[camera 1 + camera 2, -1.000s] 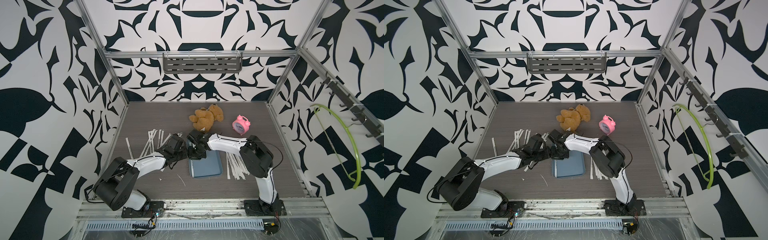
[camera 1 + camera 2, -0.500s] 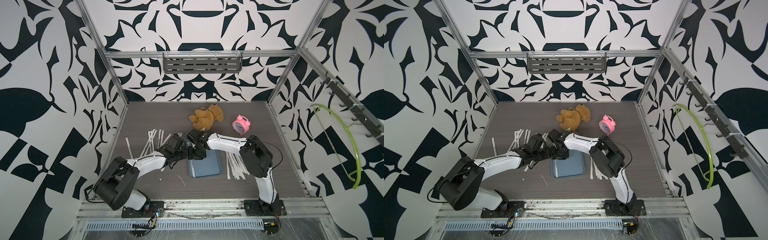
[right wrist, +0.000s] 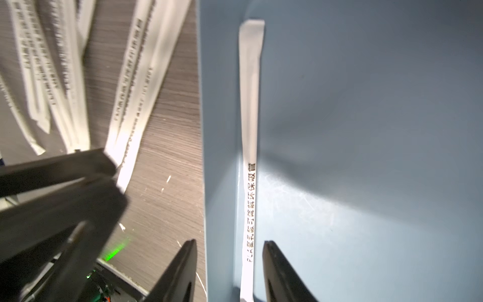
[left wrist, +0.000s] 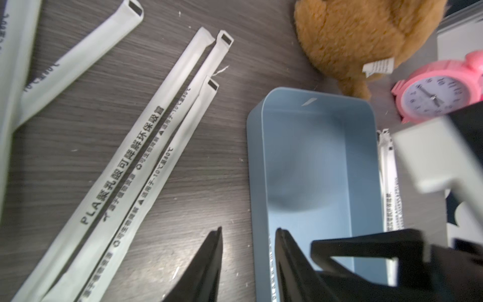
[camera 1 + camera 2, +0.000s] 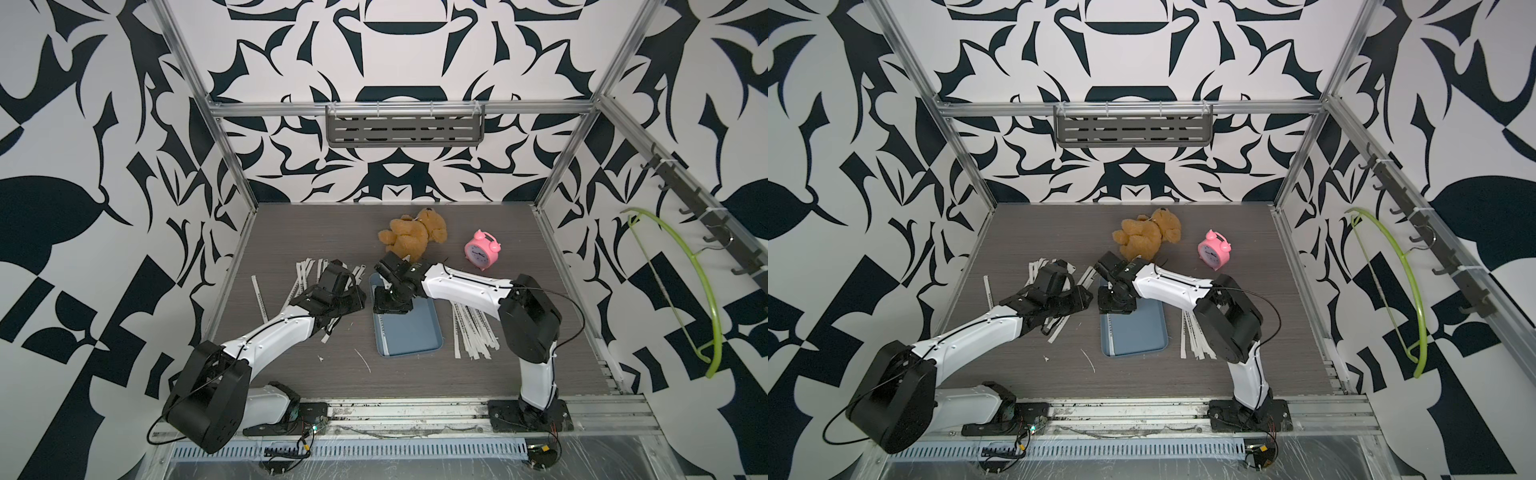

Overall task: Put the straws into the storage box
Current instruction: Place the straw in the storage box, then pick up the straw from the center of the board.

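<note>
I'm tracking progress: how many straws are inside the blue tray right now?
1. One straw lies flat inside the storage box, along its long wall on the robot's left side. The right pincer covers part of the box in both top views, so another may be hidden.

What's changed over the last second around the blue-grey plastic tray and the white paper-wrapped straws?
The right gripper has opened and let go of one white paper-wrapped straw, which now lies in the shallow blue-grey plastic tray along its wall. The left gripper opened slightly and eased back from the tray. Loose straws, brown teddy bear and pink alarm clock stayed put.
</note>
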### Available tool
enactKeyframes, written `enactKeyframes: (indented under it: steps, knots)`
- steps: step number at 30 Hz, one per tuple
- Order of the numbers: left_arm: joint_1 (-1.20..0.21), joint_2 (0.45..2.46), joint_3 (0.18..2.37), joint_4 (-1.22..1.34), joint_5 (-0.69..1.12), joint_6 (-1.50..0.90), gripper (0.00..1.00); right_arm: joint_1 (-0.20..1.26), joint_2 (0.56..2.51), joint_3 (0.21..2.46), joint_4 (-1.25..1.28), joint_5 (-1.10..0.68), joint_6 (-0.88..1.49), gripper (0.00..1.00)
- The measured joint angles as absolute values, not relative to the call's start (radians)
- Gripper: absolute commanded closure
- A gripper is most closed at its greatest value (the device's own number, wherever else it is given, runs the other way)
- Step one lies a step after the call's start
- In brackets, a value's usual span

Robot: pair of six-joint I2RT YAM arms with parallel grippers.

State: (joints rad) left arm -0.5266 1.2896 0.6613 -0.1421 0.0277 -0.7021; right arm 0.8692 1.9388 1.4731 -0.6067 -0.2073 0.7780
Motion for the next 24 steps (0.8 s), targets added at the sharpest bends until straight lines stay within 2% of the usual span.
enactKeyframes:
  steps: [3, 7, 11, 14, 24]
  knots:
    - [-0.527, 1.285, 0.664, -0.176, 0.027, -0.689, 0.41, 0.849, 1.854, 1.406, -0.626, -0.181, 0.751, 0.79]
    - [-0.535, 1.251, 0.664, -0.215, 0.023, -0.684, 0.28, 0.764, 1.656, 1.263, -0.709, -0.125, 0.710, 0.84]
    - [-0.575, 1.253, 0.664, -0.216, 0.016, -0.696, 0.25, 0.662, 1.491, 1.157, -0.812, -0.035, 0.683, 0.80]
    - [-0.609, 1.281, 0.675, -0.211, 0.014, -0.711, 0.24, 0.620, 1.425, 1.086, -0.863, 0.010, 0.665, 0.81]
    - [-0.669, 1.375, 0.712, -0.174, 0.004, -0.756, 0.24, 0.611, 1.490, 0.977, -0.872, 0.036, 0.643, 0.78]
